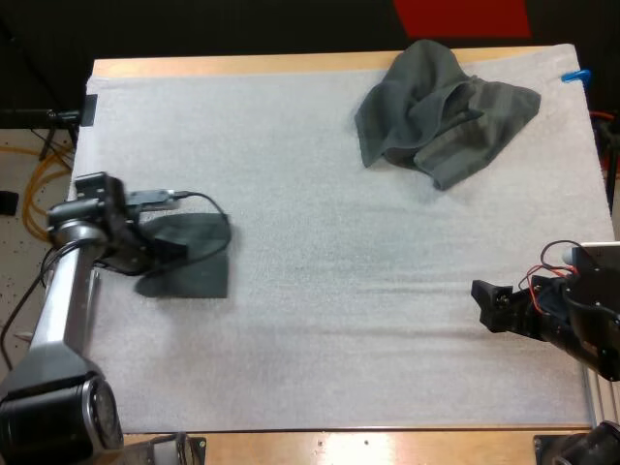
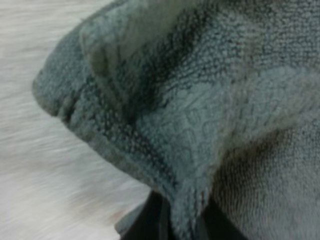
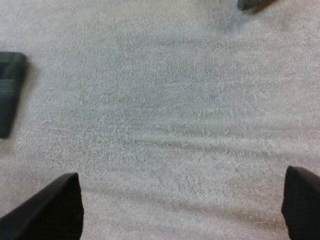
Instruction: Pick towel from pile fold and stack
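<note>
A small folded dark grey-green towel (image 1: 194, 262) lies on the white mat (image 1: 320, 242) at the left. My left gripper (image 1: 167, 250) sits at its left edge, shut on a raised fold of the towel (image 2: 200, 130); the dark fingers (image 2: 145, 225) pinch the cloth from both sides. A crumpled towel (image 1: 441, 111) of the same colour lies in a heap at the far right of the mat. My right gripper (image 1: 482, 294) hovers high over bare mat near the right front, open, its fingers (image 3: 50, 210) wide apart with nothing between them. The folded towel (image 3: 10, 90) lies ahead of it, across the mat.
The wooden table edge (image 1: 387, 448) runs along the front and the far side. A wide stretch of bare mat (image 3: 165, 110) lies between the two towels and in front of my right gripper.
</note>
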Controlling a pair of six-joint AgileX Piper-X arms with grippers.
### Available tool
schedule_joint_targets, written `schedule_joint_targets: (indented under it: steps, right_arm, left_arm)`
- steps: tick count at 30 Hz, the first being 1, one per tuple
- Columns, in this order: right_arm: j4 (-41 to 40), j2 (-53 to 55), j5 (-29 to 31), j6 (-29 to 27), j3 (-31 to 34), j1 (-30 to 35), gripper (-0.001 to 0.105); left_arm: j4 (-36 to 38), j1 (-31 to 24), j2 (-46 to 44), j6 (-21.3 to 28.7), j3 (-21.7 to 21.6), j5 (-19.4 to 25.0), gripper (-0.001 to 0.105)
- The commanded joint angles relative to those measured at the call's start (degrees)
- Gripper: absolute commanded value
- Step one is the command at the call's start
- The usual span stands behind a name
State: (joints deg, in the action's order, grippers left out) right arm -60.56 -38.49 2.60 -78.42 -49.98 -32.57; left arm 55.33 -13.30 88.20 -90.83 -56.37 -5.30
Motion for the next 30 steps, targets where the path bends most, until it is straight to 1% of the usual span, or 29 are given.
schedule_joint_targets:
  steps: [1, 4, 8, 10, 12, 13, 14, 15, 16, 18, 19, 20, 23, 25, 30]
  right_arm:
    - [0.4, 0.0, 0.2, -0.3, -0.6, -0.1, 0.078]
    - [0.4, 0.0, 0.2, -0.3, -0.6, -0.1, 0.078]
    - [0.4, 0.0, 0.2, -0.3, -0.6, -0.1, 0.078]
    - [0.4, 0.0, 0.2, -0.3, -0.6, -0.1, 0.078]
    - [0.4, 0.0, 0.2, -0.3, -0.6, -0.1, 0.078]
    - [0.4, 0.0, 0.2, -0.3, -0.6, -0.1, 0.078]
    - [0.4, 0.0, 0.2, -0.3, -0.6, -0.1, 0.078]
    - [0.4, 0.0, 0.2, -0.3, -0.6, -0.1, 0.078]
    - [0.4, 0.0, 0.2, -0.3, -0.6, -0.1, 0.078]
    - [0.4, 0.0, 0.2, -0.3, -0.6, -0.1, 0.078]
    - [0.4, 0.0, 0.2, -0.3, -0.6, -0.1, 0.078]
    - [0.4, 0.0, 0.2, -0.3, -0.6, -0.1, 0.078]
    - [0.4, 0.0, 0.2, -0.3, -0.6, -0.1, 0.078]
    - [0.4, 0.0, 0.2, -0.3, -0.6, -0.1, 0.078]
    - [2.0, 0.0, 0.1, -0.5, -0.6, -0.1, 0.078]
  left_arm:
    - [0.2, -0.9, -1.0, 0.9, -0.6, 2.3, 0.000]
    - [0.2, -3.4, -1.3, 1.5, -0.6, 2.6, 0.000]
    - [-1.4, -3.6, -1.3, 1.7, -0.6, 2.3, 0.001]
    - [-1.9, -3.5, -1.3, 2.3, -0.6, 2.1, 0.012]
    - [-1.8, -3.5, -1.3, 2.3, -0.6, 2.5, 0.026]
    - [-1.2, -3.5, -1.3, 2.3, -0.9, 2.8, 0.049]
    - [-0.6, -3.5, -1.3, 2.3, -1.2, 3.6, 0.061]
    - [0.3, -3.5, -1.3, 2.3, -1.9, 5.2, 0.077]
    - [1.2, -3.5, -1.3, 2.3, -2.7, 6.9, 0.087]
    - [3.0, -3.5, -1.8, 1.8, -4.9, 10.3, 0.100]
    - [3.7, -3.5, -2.3, 1.6, -5.9, 10.8, 0.102]
    - [4.0, -3.5, -2.9, 1.5, -6.6, 10.3, 0.104]
    - [4.1, -3.1, -6.8, 0.7, -8.5, 7.5, 0.104]
    - [4.0, -2.0, -10.9, 0.6, -8.7, 6.2, 0.104]
    - [2.8, 2.1, -20.6, 0.6, -8.7, 5.6, 0.104]
